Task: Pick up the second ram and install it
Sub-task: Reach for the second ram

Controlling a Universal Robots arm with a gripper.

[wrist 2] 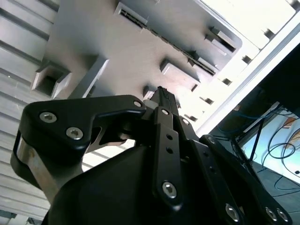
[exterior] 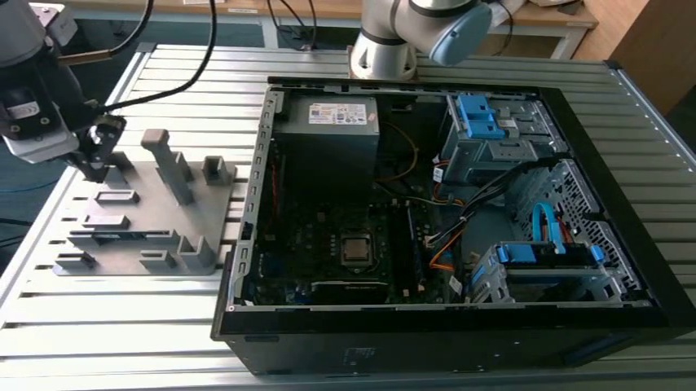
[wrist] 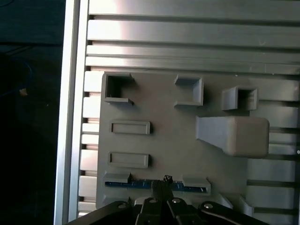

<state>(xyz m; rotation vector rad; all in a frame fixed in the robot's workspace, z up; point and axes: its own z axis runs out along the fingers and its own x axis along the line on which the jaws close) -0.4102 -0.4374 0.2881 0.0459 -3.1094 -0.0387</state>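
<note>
Blue-green second ram (wrist: 136, 184) lies in a slot of the grey fixture (wrist: 168, 140) on the worktop (wrist: 187, 37), with the gripper (wrist: 165, 179) above it, clenched and empty.

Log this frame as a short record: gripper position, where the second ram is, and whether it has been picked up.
gripper: above the grey fixture plate, lined up over the ram's middle in the first wrist view
second ram: edge-up in its slot on the fixture plate
picked up: no, it sits in the slot
contact: none
computer case: open, on the exterior view's right of the plate
</note>
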